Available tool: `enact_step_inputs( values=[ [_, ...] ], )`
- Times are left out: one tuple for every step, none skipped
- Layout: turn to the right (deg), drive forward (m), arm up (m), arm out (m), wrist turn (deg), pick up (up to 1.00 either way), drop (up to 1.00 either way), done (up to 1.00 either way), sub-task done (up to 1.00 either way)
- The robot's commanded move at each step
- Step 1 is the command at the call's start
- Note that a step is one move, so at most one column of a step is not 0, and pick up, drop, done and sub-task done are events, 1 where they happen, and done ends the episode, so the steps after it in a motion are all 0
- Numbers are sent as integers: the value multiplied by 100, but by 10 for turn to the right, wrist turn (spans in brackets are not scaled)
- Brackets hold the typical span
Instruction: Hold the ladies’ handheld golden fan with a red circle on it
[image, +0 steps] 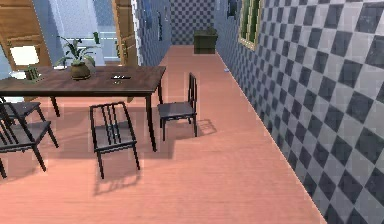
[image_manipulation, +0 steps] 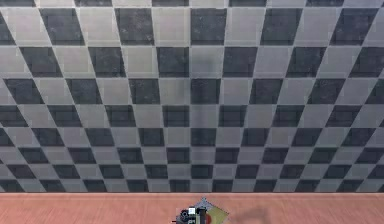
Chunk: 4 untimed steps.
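Poking up at the arm side view's bottom edge was one gripper (image_manipulation: 190, 213), with one small golden blob (image_manipulation: 206, 207) right at it, over the pink floor (image_manipulation: 90, 211). The blob was too small to tell its long axis or which way it pointed. Could not tell the fingers' state, nor whether anything was held. Behind stood one checkered wall (image_manipulation: 190, 100). Forward view: four dark chairs (image: 113, 135) around one dark table (image: 100, 78), one potted plant (image: 80, 58) on it, one lamp (image: 24, 58) at the left, and farthest one dark green chest (image: 205, 41).
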Motion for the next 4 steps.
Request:
enact_step_inputs(
  values=[
    [0, 0, 0, 0, 450, 0, 0, 0, 0],
    [0, 0, 0, 0, 450, 0, 0, 0, 0],
    [0, 0, 0, 0, 450, 0, 0, 0, 0],
    [0, 0, 0, 0, 450, 0, 0, 0, 0]
  ],
)
